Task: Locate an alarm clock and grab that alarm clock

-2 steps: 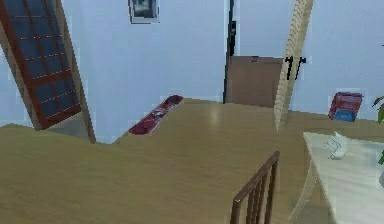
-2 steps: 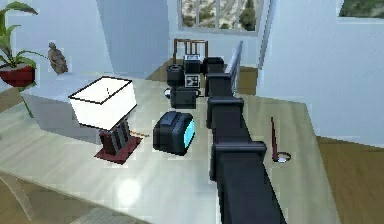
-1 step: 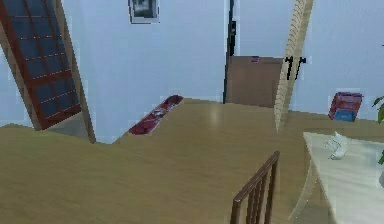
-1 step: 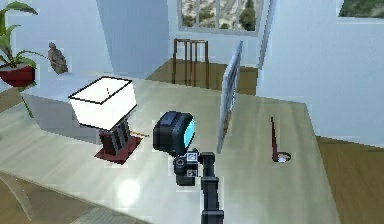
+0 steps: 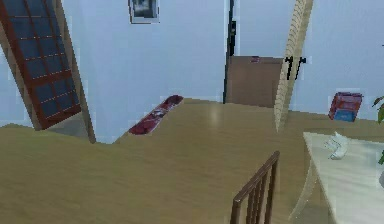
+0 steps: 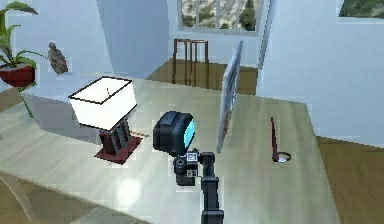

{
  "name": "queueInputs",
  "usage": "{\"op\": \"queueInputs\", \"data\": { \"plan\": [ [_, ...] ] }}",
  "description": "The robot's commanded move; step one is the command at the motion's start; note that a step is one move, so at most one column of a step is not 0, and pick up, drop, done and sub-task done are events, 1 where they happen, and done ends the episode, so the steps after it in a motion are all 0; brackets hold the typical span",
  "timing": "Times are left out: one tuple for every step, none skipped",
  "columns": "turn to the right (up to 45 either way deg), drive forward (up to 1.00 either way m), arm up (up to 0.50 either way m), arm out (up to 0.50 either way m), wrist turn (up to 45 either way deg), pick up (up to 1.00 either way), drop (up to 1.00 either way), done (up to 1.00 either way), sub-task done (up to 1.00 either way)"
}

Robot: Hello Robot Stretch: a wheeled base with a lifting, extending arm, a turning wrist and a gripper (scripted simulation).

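A black boxy alarm clock (image 6: 175,131) with a glowing cyan face stands on the pale wooden table (image 6: 90,170) in the arm side view, near its middle. The dark arm (image 6: 211,198) rises from the bottom edge, and the gripper (image 6: 184,161) sits just in front of the clock. With the clock on the table right behind the gripper's far end, I cannot tell whether it holds anything.
Left of the clock stands a lamp (image 6: 104,106) with a white shade; right of it a thin upright panel (image 6: 230,95) and a red stick (image 6: 274,138). A potted plant (image 6: 18,55), a bust (image 6: 57,57) and a stool (image 6: 190,58) lie beyond. The forward view has wooden floor, a chair back (image 5: 257,195) and a table (image 5: 355,185).
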Motion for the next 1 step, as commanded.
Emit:
{"op": "queueInputs", "data": {
  "plan": [
    [0.0, 0.00, 0.10, 0.00, 0.0, 0.00, 0.00, 0.00, 0.00]
  ]
}}
